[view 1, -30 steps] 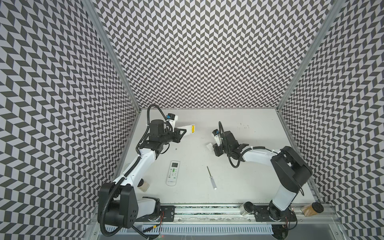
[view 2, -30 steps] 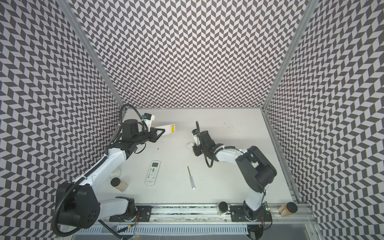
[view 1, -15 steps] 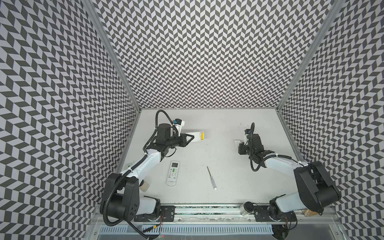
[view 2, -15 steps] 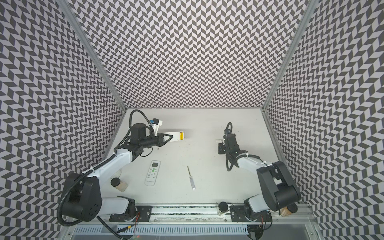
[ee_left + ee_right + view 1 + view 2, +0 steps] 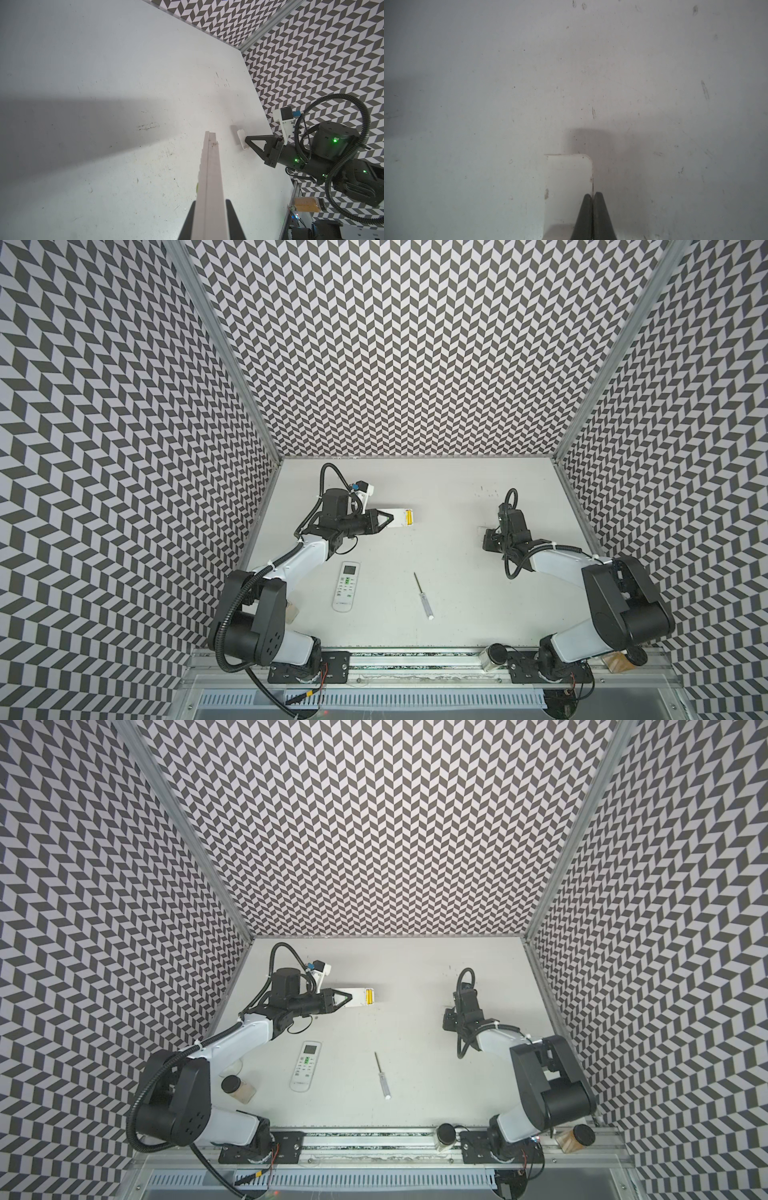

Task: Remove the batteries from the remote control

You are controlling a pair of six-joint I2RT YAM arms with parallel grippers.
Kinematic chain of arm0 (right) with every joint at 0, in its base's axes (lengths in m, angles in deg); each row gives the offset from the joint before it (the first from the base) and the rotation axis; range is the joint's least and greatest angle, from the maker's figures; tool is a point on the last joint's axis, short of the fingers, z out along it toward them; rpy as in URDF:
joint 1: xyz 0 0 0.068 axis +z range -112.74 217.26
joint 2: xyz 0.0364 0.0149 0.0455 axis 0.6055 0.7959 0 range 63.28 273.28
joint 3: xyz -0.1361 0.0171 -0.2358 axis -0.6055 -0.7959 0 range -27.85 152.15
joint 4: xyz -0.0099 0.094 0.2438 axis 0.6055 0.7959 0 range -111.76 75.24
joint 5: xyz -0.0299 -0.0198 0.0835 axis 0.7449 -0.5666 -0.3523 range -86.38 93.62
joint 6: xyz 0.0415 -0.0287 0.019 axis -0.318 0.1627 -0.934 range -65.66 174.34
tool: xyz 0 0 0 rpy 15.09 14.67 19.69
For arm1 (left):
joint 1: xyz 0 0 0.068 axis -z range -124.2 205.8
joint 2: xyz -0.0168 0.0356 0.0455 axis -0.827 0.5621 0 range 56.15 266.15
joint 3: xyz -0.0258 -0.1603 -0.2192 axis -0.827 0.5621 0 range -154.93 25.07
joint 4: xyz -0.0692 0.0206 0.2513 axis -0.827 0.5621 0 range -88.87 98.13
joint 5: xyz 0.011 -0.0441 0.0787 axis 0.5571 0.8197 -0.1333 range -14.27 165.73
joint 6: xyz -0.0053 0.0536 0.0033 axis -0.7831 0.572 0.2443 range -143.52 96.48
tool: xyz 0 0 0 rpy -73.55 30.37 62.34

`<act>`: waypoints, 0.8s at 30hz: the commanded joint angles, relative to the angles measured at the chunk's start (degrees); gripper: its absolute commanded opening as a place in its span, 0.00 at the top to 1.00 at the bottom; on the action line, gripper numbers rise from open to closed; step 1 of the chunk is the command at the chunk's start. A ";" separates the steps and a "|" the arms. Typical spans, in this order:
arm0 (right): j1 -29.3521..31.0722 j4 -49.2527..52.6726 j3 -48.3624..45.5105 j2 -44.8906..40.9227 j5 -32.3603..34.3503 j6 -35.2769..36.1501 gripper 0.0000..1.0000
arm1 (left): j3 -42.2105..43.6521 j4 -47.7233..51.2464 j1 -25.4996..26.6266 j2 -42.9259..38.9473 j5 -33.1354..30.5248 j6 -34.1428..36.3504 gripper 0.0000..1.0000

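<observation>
Nearby, face-up remote [image 5: 347,587] and screwdriver [image 5: 422,597] lie on tabletop [image 5: 457,572], near-centre. Left jaws narrow, gripping held remote [image 5: 397,517], just left of centre; yellow batteries [image 5: 409,517] in its open bay. Right jaws pinched tight on white cover [image 5: 566,187], right side.

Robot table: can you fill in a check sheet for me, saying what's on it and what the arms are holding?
Surface: table, white, scuffed.
Job's things: remote back open, yellow batteries inside; white cover off.
Clutter: second remote face up, screwdriver beside it, jars near the front.
Tools: left tool shut on remote; right tool shut on white cover.
Cables: black hoses looped on the arms.
Surroundings: zigzag walls.
</observation>
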 commanded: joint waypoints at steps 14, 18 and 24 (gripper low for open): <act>-0.02 -1.92 -0.67 -10.06 -1.83 -0.27 0.68 | -2.74 0.00 1.93 8.59 2.35 -2.29 1.00; 1.44 -4.19 -2.69 -12.89 -6.11 -0.12 0.60 | -2.87 0.33 2.11 10.63 2.00 -2.18 1.00; 11.37 -3.49 -2.03 -13.87 -5.05 4.20 0.51 | -3.67 1.23 2.38 13.46 3.20 -2.60 0.99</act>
